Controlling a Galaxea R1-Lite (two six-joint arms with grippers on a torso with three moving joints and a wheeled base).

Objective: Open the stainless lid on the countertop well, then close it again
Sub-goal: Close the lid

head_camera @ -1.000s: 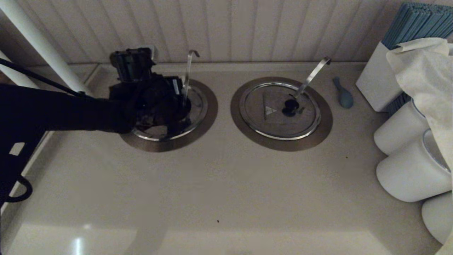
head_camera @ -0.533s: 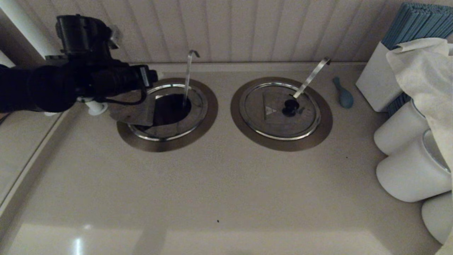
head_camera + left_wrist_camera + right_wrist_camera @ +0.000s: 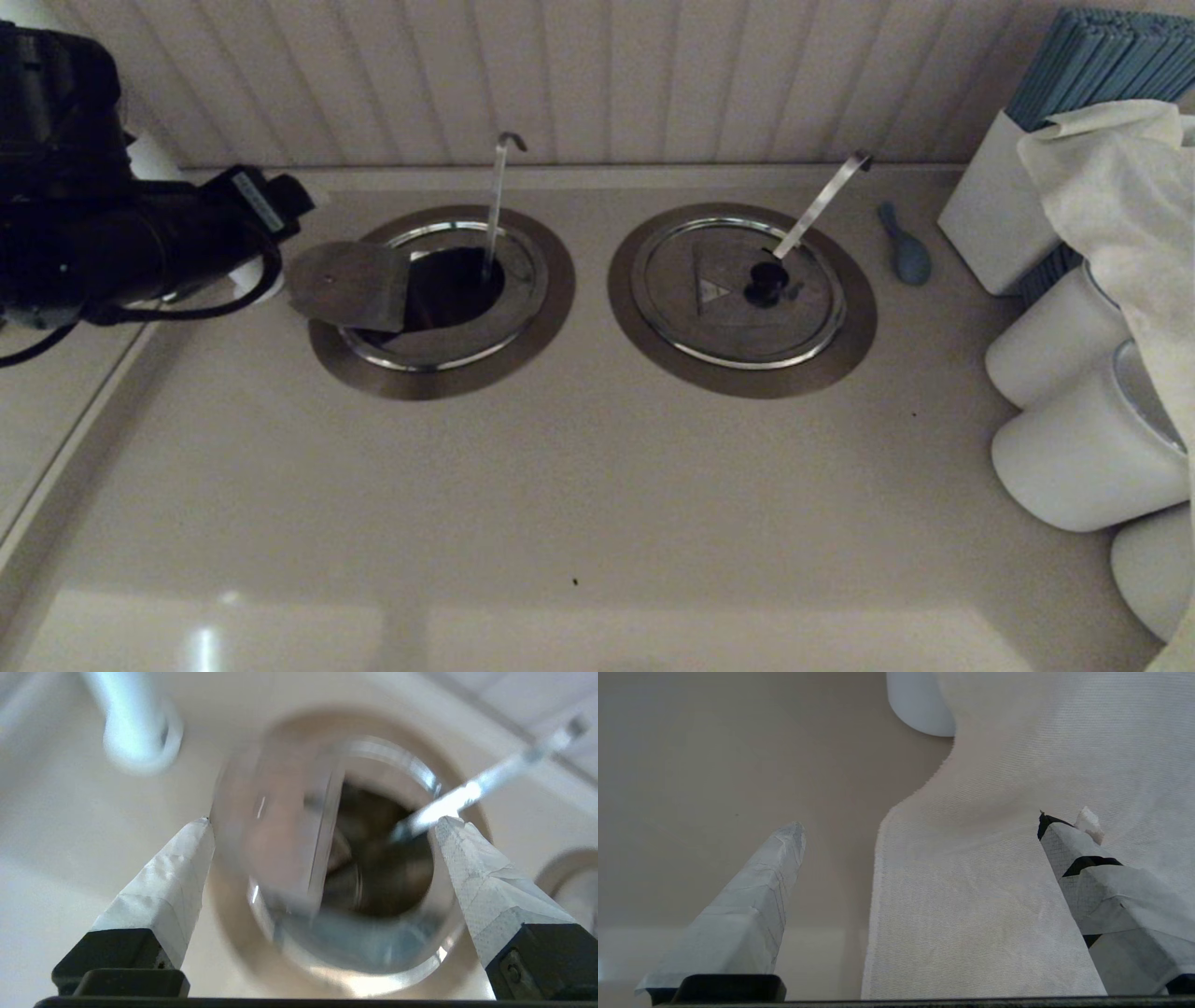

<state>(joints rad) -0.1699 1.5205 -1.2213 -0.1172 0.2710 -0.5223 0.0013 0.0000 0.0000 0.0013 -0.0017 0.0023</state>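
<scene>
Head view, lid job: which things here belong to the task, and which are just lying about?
Job:
- stainless lid, flipped open
- countertop well, dark hole showing
- upright ladle handle in it
- left gripper, open, holding nothing

Lying about:
- twin lid, shut, slanted ladle handle
- blue spoon
- white cloth
- white canisters

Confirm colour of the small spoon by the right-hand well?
Muted blue, the small plastic-looking spoon lying on the beige counter; shows best in the head view.

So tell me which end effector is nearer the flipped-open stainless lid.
Left. The left end effector hangs open just off the stainless lid, on the side away from the twin lid. The right end effector is over a white cloth, out of the head view.
</scene>
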